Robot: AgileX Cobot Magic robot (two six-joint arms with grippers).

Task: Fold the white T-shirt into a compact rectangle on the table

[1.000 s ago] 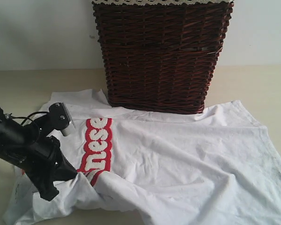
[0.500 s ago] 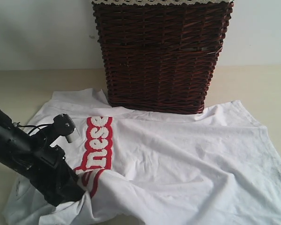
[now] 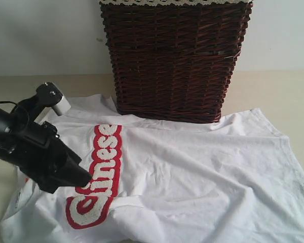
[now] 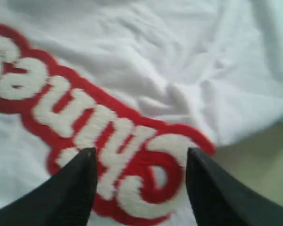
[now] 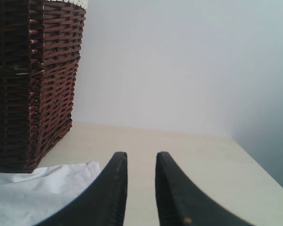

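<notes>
T-shirt (image 3: pixel 202 167) spread on table (image 3: pixel 20 86), left gripper (image 4: pixel 141 153), jaws apart, above its lettering (image 4: pixel 85 117)

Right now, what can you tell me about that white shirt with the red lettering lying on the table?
The white cotton-looking T-shirt lies spread out, wrinkled and not yet folded, on the pale beige table. A red band with fuzzy white lettering runs across the part nearest the left arm. Its far edge lies against the foot of the dark brown wicker basket. The black left gripper, open, hovers at the lettering, holding nothing; whether it touches the cloth is unclear.
</notes>
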